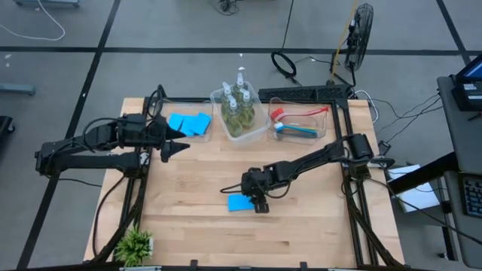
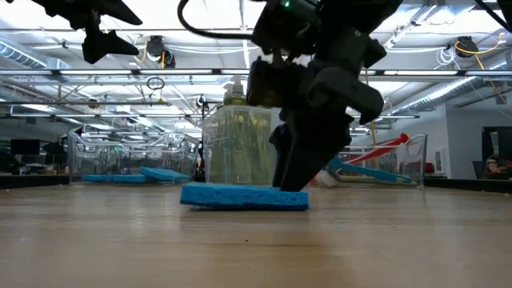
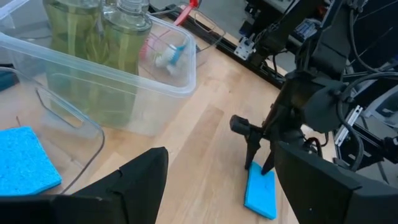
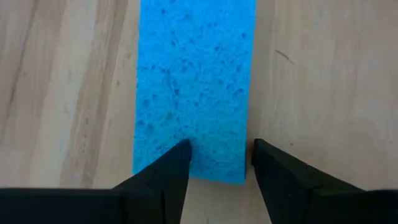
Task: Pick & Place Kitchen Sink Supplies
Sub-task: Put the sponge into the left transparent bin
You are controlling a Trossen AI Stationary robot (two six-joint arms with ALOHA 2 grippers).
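A light-blue sponge (image 1: 239,202) lies flat on the wooden table, about midway between left and right. My right gripper (image 4: 219,155) is open and slants down at the sponge's end (image 2: 292,198) nearest the arm. One fingertip (image 4: 181,152) stands over the sponge's top and the other (image 4: 262,152) is beside its long edge. My left gripper (image 1: 179,148) hangs open and holds nothing, high over the far left of the table, beside a clear tub holding more blue sponges (image 1: 190,123). My right gripper has its fingertips down at the sponge's end (image 4: 211,171), coming from above and from the table's right. I cannot tell whether they touch the sponge. The sponge lies flat on the table.
At the far edge a clear tub (image 1: 260,134) holds pump bottles of yellow-green liquid (image 1: 237,105). To its right, another tub holds red and blue brushes (image 1: 301,124). A small green plant (image 1: 135,245) stands at the near left corner. Bare wood surrounds the sponge.
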